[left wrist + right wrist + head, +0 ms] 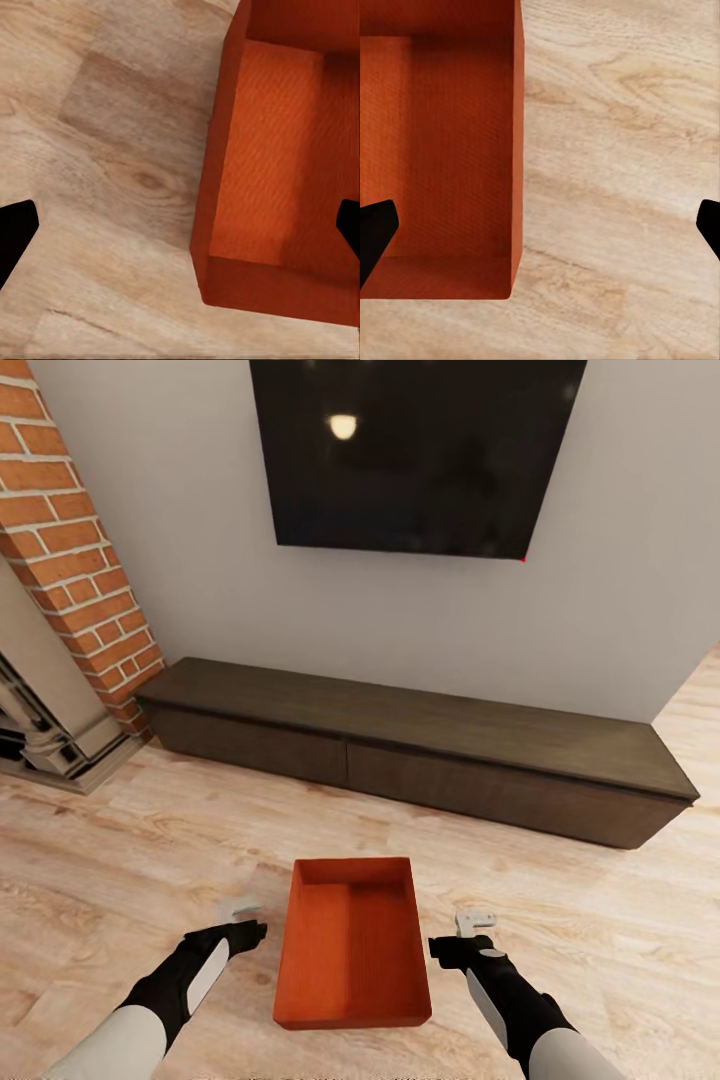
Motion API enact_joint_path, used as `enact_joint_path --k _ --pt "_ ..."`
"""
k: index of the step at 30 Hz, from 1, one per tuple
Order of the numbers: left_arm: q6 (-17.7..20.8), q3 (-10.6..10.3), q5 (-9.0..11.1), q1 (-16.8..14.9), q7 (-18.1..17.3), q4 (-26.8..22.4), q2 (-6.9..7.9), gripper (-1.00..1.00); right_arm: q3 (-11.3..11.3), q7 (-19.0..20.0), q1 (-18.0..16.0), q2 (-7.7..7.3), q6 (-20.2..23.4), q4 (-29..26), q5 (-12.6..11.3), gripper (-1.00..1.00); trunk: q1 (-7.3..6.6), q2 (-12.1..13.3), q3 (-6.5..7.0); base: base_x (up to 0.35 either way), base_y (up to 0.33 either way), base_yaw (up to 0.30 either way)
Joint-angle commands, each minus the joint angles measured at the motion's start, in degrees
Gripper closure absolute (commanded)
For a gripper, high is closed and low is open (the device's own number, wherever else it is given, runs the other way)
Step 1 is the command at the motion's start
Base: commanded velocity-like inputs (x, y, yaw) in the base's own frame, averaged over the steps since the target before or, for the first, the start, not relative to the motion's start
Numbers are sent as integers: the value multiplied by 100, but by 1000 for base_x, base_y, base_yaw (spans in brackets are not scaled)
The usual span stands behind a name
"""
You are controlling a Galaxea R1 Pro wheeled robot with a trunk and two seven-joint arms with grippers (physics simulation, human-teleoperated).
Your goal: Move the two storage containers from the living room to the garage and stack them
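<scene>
Closest to the head camera are the two arms, dark forearms reaching in from below, and between them sits one orange-red storage container (352, 945) on the light wood-plank floor (130, 860) of the living room. The left gripper (240, 920) is just beside the container's left long wall, the right gripper (470, 932) just beside its right long wall, so the box is bracketed by both pincers but neither one looks to be touching it. From the left wrist camera the storage container (285, 172) has its long wall running down between the two dark fingertips (15, 232), one tip over bare planks and the other over the box's inside, so that pincer is spread wide with the wall in its gap and nothing gripped. Same deal on the right wrist camera: the container (442, 150) sits under one fingertip (373, 229), the other tip is out over the floor, jaws wide apart, holding nothing. The box is open-topped, empty, and standing flat. Beyond the grippers, well past the container's far end, there's a long dark low bench (420, 755) against the pale wall, a black wall TV (415, 450) above it, and off past the left gripper a red brick fireplace (75, 560).
</scene>
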Motion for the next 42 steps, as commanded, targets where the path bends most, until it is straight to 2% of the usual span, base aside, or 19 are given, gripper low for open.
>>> enact_joint_path --k 1,3,8,12,13,14,19,22,27,32,42 --pt "36 -43 45 -4 55 49 34 -100 35 -37 -2 -1 33 -11 -30 -100 -1 -2 -14 0 0 0" --pt "84 -32 23 -32 57 66 104 -100 36 -37 0 6 36 -10 -29 -100 -1 -2 -33 0 0 0" --pt "17 -38 40 -99 41 59 69 -100 40 -37 3 9 33 -6 -30 -100 -1 -2 -79 0 0 0" --pt "-278 -47 45 -99 35 271 44 -100 36 -37 2 15 9 19 -30 -100 -1 -2 -117 0 0 0" --pt "-470 -58 38 -99 36 404 16 -100 36 -37 1 17 -24 228 -27 -100 -1 -2 -126 0 0 0" --pt "-506 -56 37 -99 35 418 8 -100 38 -36 2 14 -32 319 -19 -100 -1 -2 -135 0 0 0" --pt "-547 -61 16 -101 52 385 -91 -100 35 -23 -1 -4 -44 447 -11 -100 -1 -2 -182 0 0 0" --pt "-557 -139 -57 -100 64 426 -156 -100 34 -19 -1 -15 -46 456 -8 -100 -1 -2 -210 0 0 0" --pt "-565 -227 -256 -99 105 474 -175 -100 37 -22 -2 62 17 118 -11 -100 -1 -2 -257 0 0 0" --pt "-566 -234 -310 -99 120 478 -198 -100 46 -27 -2 204 0 31 5 -100 -1 -2 -303 0 0 0" --pt "-567 -228 -295 -99 152 487 -194 -100 42 -28 -2 192 14 7 26 -100 -1 -2 -397 0 0 0"
